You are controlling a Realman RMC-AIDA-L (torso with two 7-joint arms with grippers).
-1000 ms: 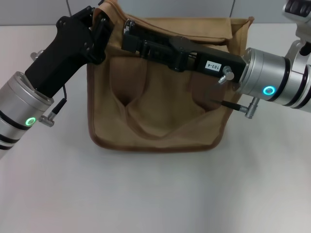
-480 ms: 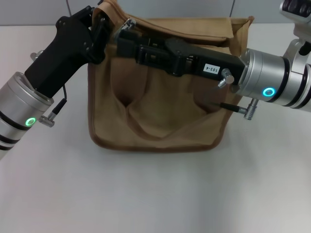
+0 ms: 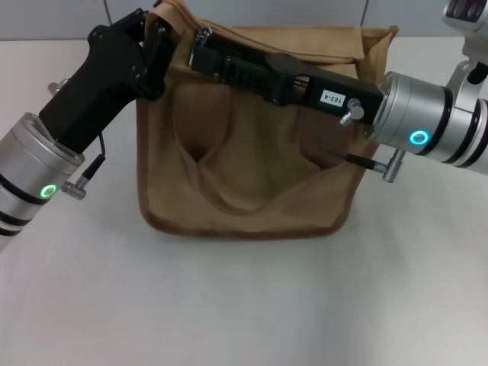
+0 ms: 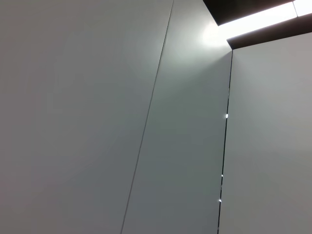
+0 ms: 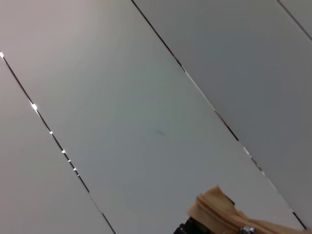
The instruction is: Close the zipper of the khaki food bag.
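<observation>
The khaki food bag point(image 3: 252, 152) is sat on the white counter point(image 3: 244, 305). Its top-left corner is held by the left gripper point(image 3: 162, 34) — jaws closed on the fabric. The right gripper point(image 3: 200, 40) is stretched across the top edge, jaws part open beside the zipper point(image 3: 204, 33) pull near that corner.

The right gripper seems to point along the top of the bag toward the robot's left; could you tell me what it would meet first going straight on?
Probably the left gripper at the khaki bag's corner, though depth is unclear; right gripper.
</observation>
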